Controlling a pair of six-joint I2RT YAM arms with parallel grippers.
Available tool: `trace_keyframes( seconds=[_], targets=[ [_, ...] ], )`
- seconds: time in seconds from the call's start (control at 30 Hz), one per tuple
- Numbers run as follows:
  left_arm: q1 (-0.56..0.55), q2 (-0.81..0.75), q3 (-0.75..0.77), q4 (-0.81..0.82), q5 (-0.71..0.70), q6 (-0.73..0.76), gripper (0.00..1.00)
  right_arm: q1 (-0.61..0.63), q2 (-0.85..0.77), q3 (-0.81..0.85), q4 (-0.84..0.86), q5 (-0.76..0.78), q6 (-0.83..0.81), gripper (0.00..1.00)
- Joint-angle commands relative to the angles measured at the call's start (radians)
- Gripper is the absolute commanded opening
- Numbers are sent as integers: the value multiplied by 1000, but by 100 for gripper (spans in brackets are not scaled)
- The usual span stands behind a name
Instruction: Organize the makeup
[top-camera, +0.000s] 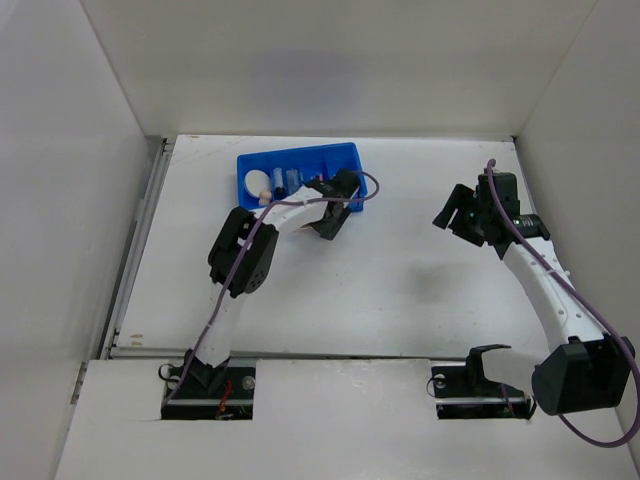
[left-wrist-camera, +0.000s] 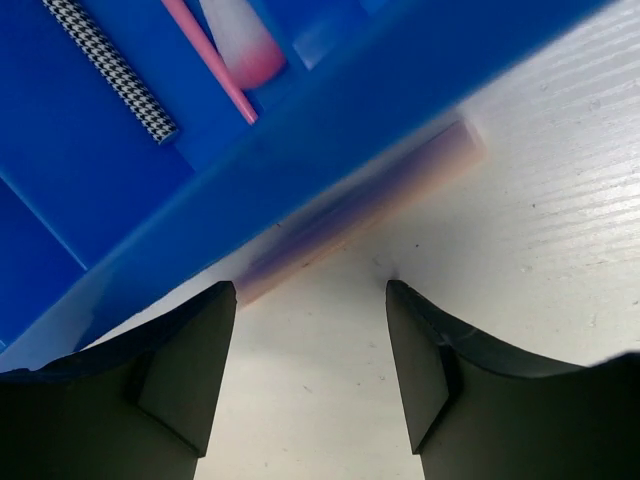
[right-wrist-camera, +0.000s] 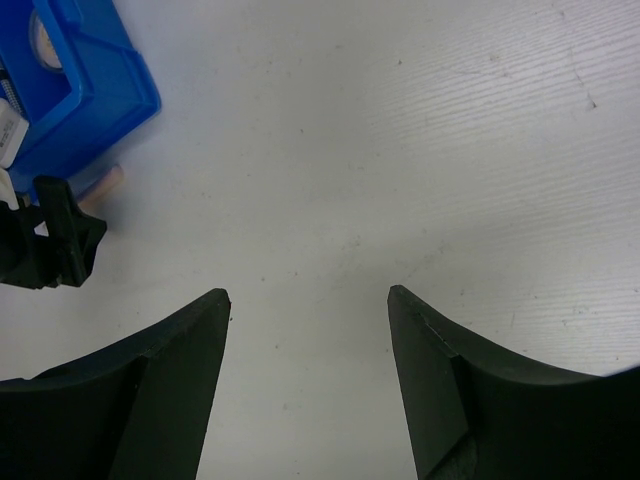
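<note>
Between the hard black fingers of the left gripper, just bare white table. Spread wide, holding nothing. Right ahead at 12 o'clock, lying flat on the table, a smooth round peach stick, blurry, pressed along the outside wall of the blue plastic tray. Not in a slot yet, so probably the next one to pick up; likely hard to pinch so close to the wall. Past the wall at 11 o'clock, tidy in long slots so as not to roll: a black-and-white checked stick, a thin pink stick, a soft-looking white piece with a pink tip. Well apart at 3 o'clock, well above the table, likely parked out of the way, the right gripper, black fingers also apart, gripping nothing.
</note>
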Motion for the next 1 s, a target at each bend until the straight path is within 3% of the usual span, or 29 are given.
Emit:
trace_keyframes(
  seconds=[0.0, 0.13, 0.4, 0.53, 0.7, 0.73, 0.97],
  targets=[
    [12, 8, 31, 17, 38, 41, 58, -5, -26, 8, 11, 9, 4, 71],
    [33, 29, 52, 4, 124, 70, 58, -5, -26, 17, 2, 18, 4, 71],
    [64, 23, 52, -49, 328, 51, 40, -5, -26, 26, -7, 18, 4, 71],
    [53, 1, 8, -58, 346, 33, 29, -5, -26, 26, -7, 18, 4, 71],
    [21, -45, -37, -70, 337, 24, 8, -5, -26, 26, -7, 18, 4, 71],
    [6, -57, -37, -70, 337, 15, 0, -5, -26, 26, -7, 18, 4, 71],
    [-28, -184, -15, -138, 421, 5, 0, -5, -26, 26, -7, 18, 4, 71]
  ],
)
